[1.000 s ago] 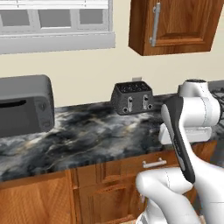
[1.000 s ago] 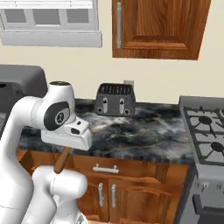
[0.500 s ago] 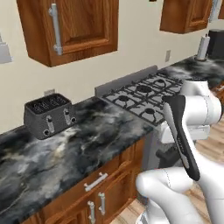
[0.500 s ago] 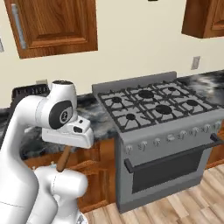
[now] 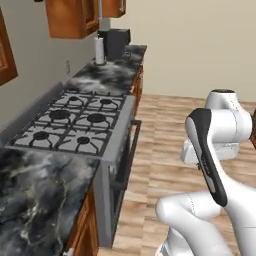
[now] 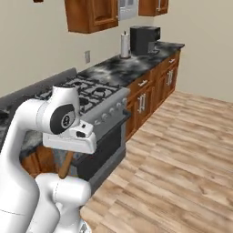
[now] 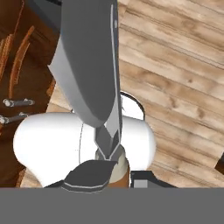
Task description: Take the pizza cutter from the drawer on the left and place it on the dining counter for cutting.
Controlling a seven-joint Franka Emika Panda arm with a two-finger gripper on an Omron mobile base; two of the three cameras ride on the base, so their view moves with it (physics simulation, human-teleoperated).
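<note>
Clamped on the pizza cutter (image 7: 94, 74), the jaws of the gripper (image 7: 114, 173) hold the tool by its short brown handle, whose top shows between the two dark fingertips (image 7: 89, 175) in the hand view; the grey wheel stands edge-on and rises up that picture, large only because it sits so close to the camera. From the right base view, the brown handle (image 6: 66, 164) pokes out below the white hand, slanting downward, so the tool seems tucked in under the wrist and close to the robot's own body, a carrying pose that likely keeps it from swinging or catching on cabinets while the base drives. The arm is folded compactly, not reaching toward anything. Around it lie a gas stove (image 5: 75, 127) set in a marbled wall counter (image 5: 112, 75), with a black coffee machine (image 6: 144, 40) and a white paper-towel roll (image 6: 124, 44) at the far end, reddish wood cabinets (image 6: 150, 88) beneath, and open plank floor (image 6: 177, 154) to the robot's right. None of this matches an island top with a sink, so the dining counter appears to be somewhere else, and the drawer cannot be picked out either. Judging by the firm hold and the tucked posture, the pick-up step looks finished and the carry toward the dining counter is under way; setting the cutter down is not yet done.
</note>
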